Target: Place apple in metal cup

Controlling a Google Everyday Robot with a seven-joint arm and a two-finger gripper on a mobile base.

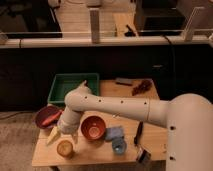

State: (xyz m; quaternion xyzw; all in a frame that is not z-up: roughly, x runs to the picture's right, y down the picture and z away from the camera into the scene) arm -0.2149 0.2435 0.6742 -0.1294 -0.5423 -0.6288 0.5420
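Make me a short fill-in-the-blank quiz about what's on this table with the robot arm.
1. The tray at the back of the table is ___ in colour.
2. The gripper hangs low between the dark red bowl and the ___ bowl.
3. The small cup near the table's front edge is ___.

Missing words: green; orange; blue.

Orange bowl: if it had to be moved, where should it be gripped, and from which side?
Judging by its pose, pinch the orange bowl at its near rim, from above: it stands upright, mouth open, and that rim looks free. The gripper hangs beside it, by a round yellowish thing.
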